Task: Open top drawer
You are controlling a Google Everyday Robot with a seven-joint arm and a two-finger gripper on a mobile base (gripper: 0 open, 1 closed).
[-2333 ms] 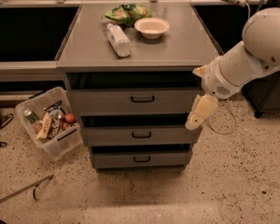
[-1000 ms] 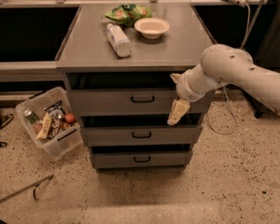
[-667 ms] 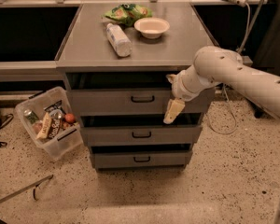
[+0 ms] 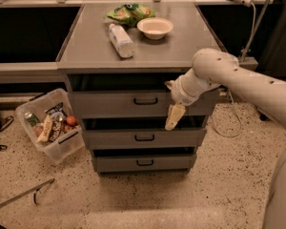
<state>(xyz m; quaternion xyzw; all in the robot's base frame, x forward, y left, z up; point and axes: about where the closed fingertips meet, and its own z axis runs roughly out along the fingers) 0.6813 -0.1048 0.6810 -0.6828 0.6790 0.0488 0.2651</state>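
Observation:
The top drawer (image 4: 114, 103) is the uppermost of three grey drawers under a grey counter, with a small black pull handle (image 4: 145, 100) at its front's centre. It is shut. My gripper (image 4: 174, 118) hangs from the white arm coming in from the right. It is in front of the top drawer's right part, just right of the handle and a little below it, with its cream fingers pointing down over the gap above the middle drawer (image 4: 144, 138). It holds nothing that I can see.
On the counter (image 4: 93, 42) lie a plastic bottle (image 4: 121, 40), a white bowl (image 4: 155, 27) and a green snack bag (image 4: 130, 13). A clear bin (image 4: 50, 124) of snacks stands on the floor to the left. The bottom drawer (image 4: 144, 163) is shut. A cable hangs at the right.
My arm has swung left from the drawers' right edge, bringing the gripper across the top drawer's front to just right of the handle. The drawers have not moved.

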